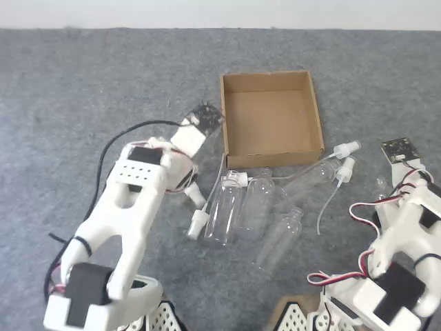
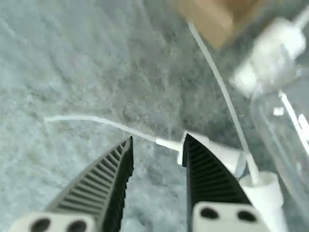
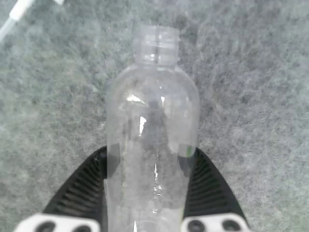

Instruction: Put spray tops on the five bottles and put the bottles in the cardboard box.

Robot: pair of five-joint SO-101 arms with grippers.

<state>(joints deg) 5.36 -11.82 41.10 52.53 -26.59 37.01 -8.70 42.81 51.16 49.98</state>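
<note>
- Grey carpet (image 1: 83, 83) covers the table, with a pale strip of wall (image 1: 220, 12) along the top edge of the high view. You have open carpet at upper left and upper right.
- The cardboard box (image 1: 272, 117) sits upper centre, open side up. Its near wall lies just above the cluster of bottles.
- Left arm (image 1: 131, 207) takes the lower left of the high view, right arm (image 1: 406, 234) the lower right.
- Left gripper (image 2: 158, 141): fingers apart, holding nothing. A loose spray top (image 2: 212, 152) lies on the carpet just behind one fingertip; you cannot tell whether they touch. Its thin tube crosses the gap between the tips and runs off to the left of the frame.
- A second spray top (image 2: 260, 186) lies just beside that same finger, its tube reaching up toward the box corner.
- An uncapped bottle (image 2: 285, 130) lies at the right edge of the left wrist view, close to both loose tops.
- Right gripper (image 3: 149, 159): fingers clamped on the sides of an uncapped bottle (image 3: 152, 111), open neck toward the top of the frame.
- Between the arms, four bare bottles (image 1: 256, 200) lie on their sides at centre frame.
- Two more spray tops (image 1: 346, 148) lie just right of the box's near corner, tubes trailing downward.
</note>
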